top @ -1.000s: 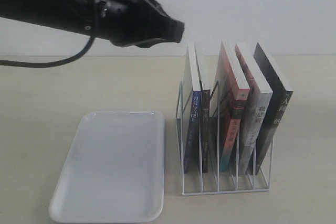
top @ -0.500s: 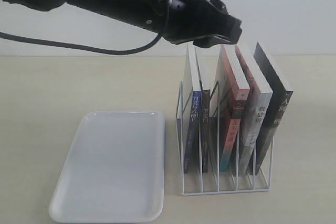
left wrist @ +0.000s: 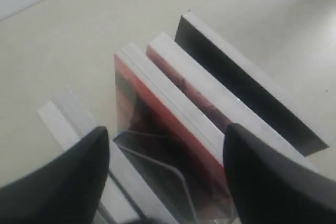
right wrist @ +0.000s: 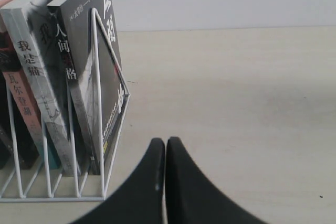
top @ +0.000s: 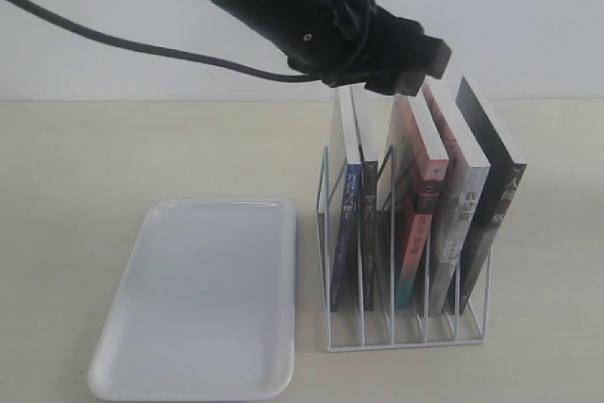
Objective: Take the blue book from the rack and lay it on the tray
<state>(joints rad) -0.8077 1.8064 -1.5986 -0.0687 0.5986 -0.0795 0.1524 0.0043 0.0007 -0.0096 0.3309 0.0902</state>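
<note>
Now the left gripper [top: 408, 77] hangs wide open, holding nothing, right over the books [top: 415, 143] in the rack [top: 406, 342].

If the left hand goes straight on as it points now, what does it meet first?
Probably the top edge of the red-covered book, which lies centred in the open left hand, not the blue book. Depth is unclear.

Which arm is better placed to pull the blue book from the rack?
Left: the left gripper hangs open just above the rack, near the blue book. The right gripper is shut, low beside the black book.
</note>
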